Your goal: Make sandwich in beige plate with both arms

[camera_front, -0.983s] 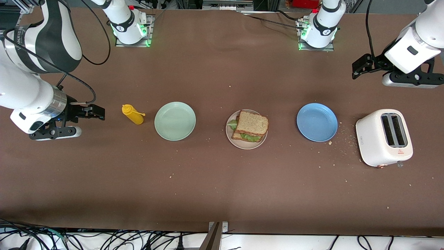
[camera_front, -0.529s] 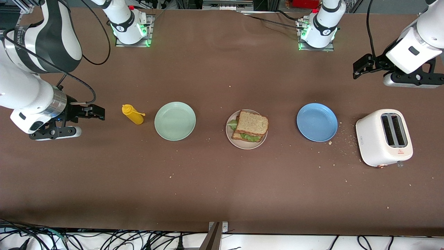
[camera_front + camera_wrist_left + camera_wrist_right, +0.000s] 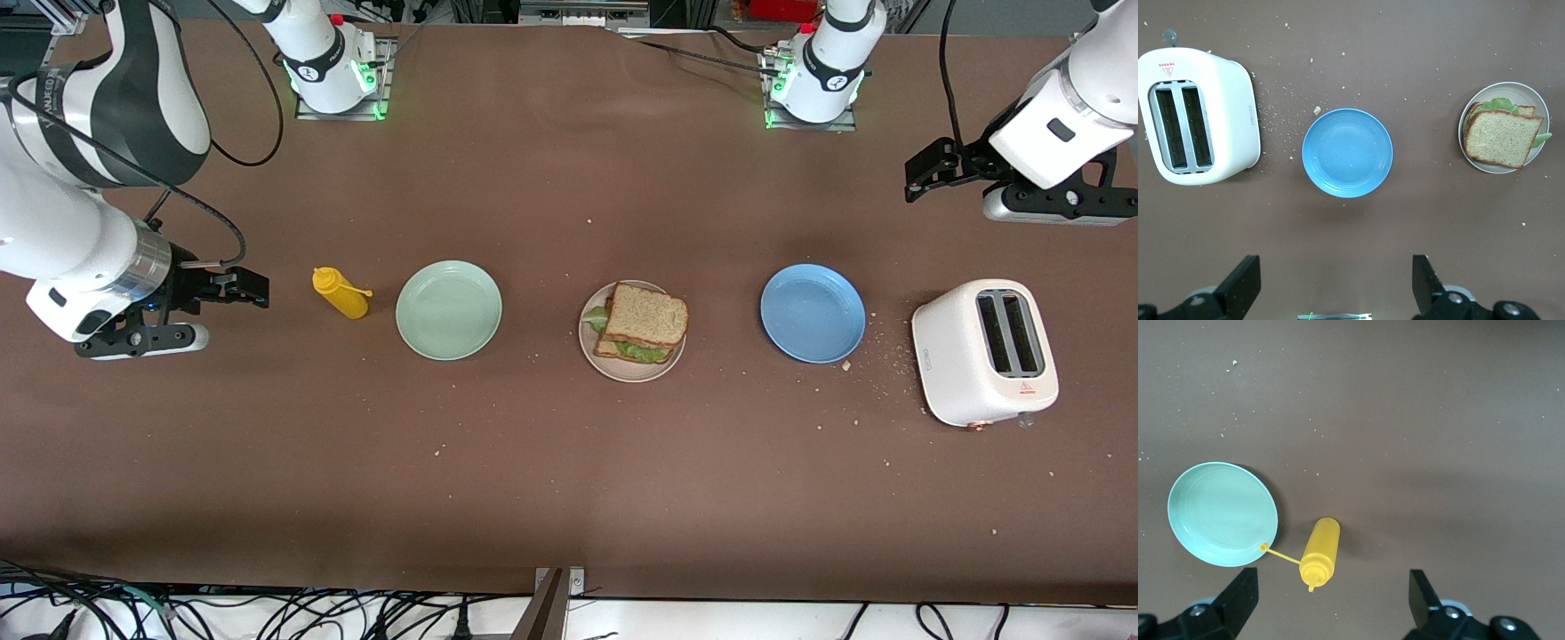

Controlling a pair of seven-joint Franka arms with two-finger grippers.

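Note:
The sandwich [image 3: 645,323], two toasted bread slices with green lettuce between them, sits on the beige plate [image 3: 593,345] at the table's middle; both also show in the left wrist view, the sandwich [image 3: 1501,133] on the plate [image 3: 1531,92]. My left gripper [image 3: 925,169] is open and empty, up in the air at the left arm's end of the table. My right gripper [image 3: 242,289] is open and empty at the right arm's end, beside a yellow squeeze bottle [image 3: 340,292]. Both arms wait.
A mint green plate [image 3: 449,310] lies between the bottle and the beige plate. A blue plate [image 3: 813,313] and a white toaster [image 3: 985,352] lie toward the left arm's end. Crumbs are scattered round the toaster and the blue plate.
Nothing has moved.

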